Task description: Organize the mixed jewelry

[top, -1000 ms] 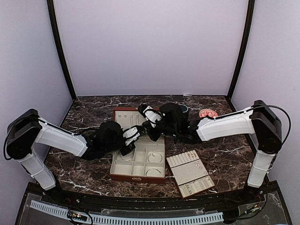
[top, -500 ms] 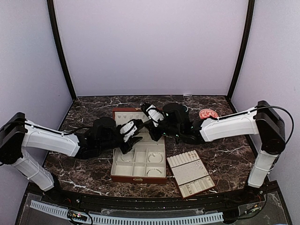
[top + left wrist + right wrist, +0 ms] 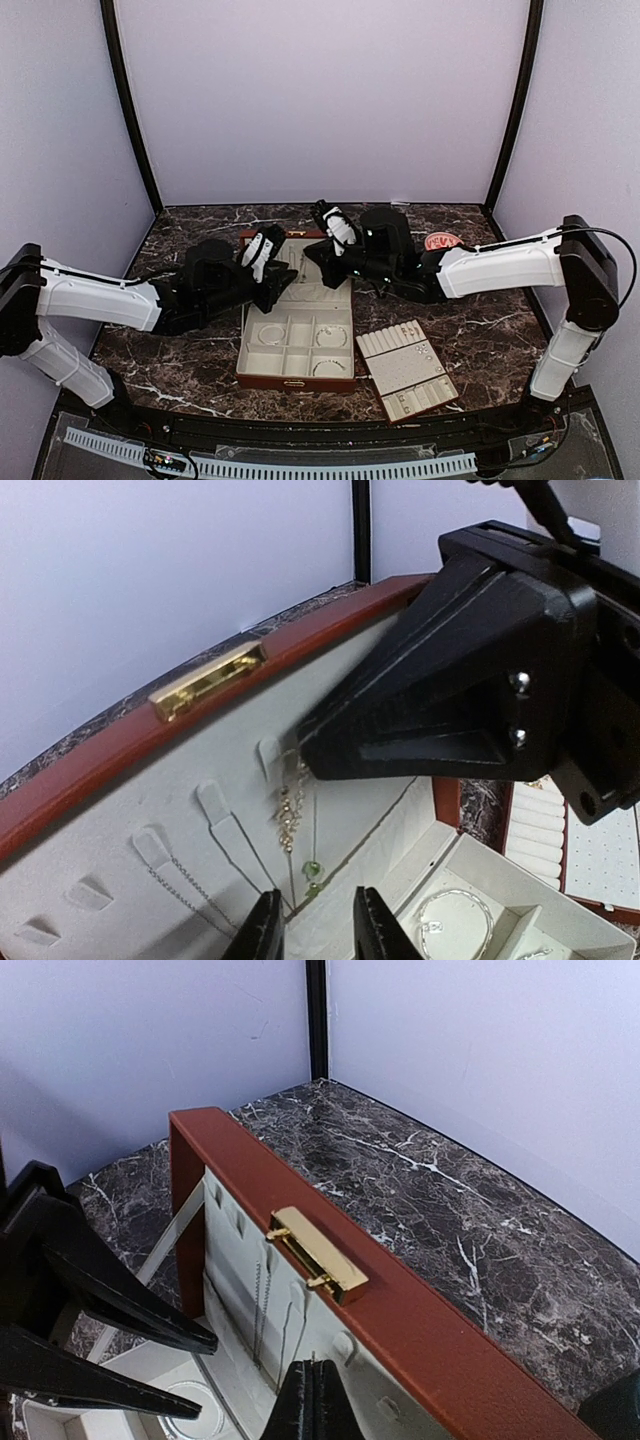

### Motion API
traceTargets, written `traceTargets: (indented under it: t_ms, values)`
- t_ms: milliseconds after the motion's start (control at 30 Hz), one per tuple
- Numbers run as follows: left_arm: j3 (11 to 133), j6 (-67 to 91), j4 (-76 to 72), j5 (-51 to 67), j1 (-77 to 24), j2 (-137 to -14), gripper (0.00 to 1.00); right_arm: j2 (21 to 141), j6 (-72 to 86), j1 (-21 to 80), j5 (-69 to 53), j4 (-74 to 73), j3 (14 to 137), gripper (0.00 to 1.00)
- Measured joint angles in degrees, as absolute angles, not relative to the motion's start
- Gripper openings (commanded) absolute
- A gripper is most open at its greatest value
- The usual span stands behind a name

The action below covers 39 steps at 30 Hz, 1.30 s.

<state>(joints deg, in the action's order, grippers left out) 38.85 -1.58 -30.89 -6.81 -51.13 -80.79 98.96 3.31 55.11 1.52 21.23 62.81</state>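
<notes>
Hanging chains (image 3: 291, 815) lengthwise down lid (image 3: 100, 755)

Gold chain: fine gold chain with small beads and a green stone (image 3: 292, 820), hanging straight down the cream-lined raised lid of the red-brown wooden box (image 3: 120, 742).
Silvery chain: thin silvery chain (image 3: 183, 884), slanting down the same lining, left of the gold one.
Bangles: thin round silvery bangles (image 3: 325, 337), lying flat in separate cream compartments of the box's base.
Small pieces: tiny silvery pieces (image 3: 404, 329), in rows at the far end of the flat cream-padded tray (image 3: 412, 380); too small to tell apart.
</notes>
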Motion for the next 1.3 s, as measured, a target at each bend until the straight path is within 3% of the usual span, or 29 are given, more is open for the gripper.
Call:
traceTargets:
  t_ms: [467,900,1300]
  values:
    - [39.03,1.28,-35.97,-9.10,-50.89,-85.67,0.19,98.59,6.11,54.96,-2.72,23.94,61.01,0.00]
    - [39.31,2.50,-40.21,-6.85,-50.89,-87.99,0.21,96.88,6.55,54.96,-3.97,24.32,59.92,0.00]
    - [40.47,3.73,-40.62,-8.47,-50.89,-89.47,0.13,96.84,6.57,54.96,-4.67,24.49,59.53,0.00]
